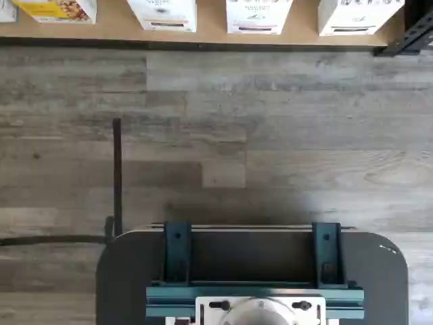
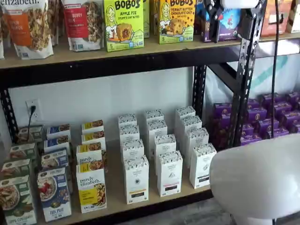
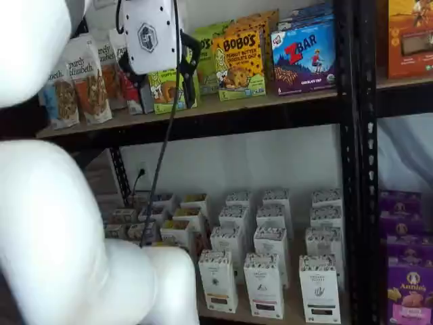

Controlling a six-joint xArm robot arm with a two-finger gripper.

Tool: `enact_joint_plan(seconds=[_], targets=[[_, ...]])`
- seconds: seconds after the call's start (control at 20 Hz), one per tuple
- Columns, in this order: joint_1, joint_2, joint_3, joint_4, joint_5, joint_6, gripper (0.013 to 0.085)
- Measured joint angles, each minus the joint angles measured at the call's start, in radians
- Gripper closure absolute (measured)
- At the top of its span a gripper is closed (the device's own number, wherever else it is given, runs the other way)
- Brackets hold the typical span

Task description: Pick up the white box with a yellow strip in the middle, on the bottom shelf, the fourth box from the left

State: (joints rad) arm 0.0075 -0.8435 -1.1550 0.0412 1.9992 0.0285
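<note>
The white box (image 1: 162, 13) with a thin yellowish strip stands at the front of the bottom shelf (image 1: 210, 32), beside the yellow purely elizabeth box (image 1: 57, 8). It shows in both shelf views (image 2: 136, 180) (image 3: 218, 281), at the head of a row of like cartons on the tan board (image 2: 154, 199). My gripper (image 3: 188, 91) is high up, level with the upper shelf, far above the box. Its white body and black fingers also show at a shelf view's top edge (image 2: 213, 26). A gap but no held box shows between the fingers.
White cartons with a pinkish strip (image 2: 169, 174) and a dark strip (image 2: 202, 166) stand right of the target. A black upright (image 2: 243, 79) separates purple boxes (image 2: 272, 117). The white arm (image 2: 258, 180) fills the foreground. A dark mount with teal brackets (image 1: 250, 271) hangs over grey floor.
</note>
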Motion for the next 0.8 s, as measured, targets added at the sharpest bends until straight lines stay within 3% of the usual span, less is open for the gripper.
enact_joint_plan(seconds=[0.1, 0.2, 0.45, 0.8], targets=[[-0.065, -0.003, 0.004, 0.070, 0.000, -0.032, 0.0130], [-0.093, -0.008, 0.008, 0.102, -0.006, -0.050, 0.0130], [-0.092, -0.012, 0.017, 0.098, -0.017, -0.053, 0.0130], [-0.047, -0.013, 0.081, 0.079, -0.099, -0.025, 0.0130]])
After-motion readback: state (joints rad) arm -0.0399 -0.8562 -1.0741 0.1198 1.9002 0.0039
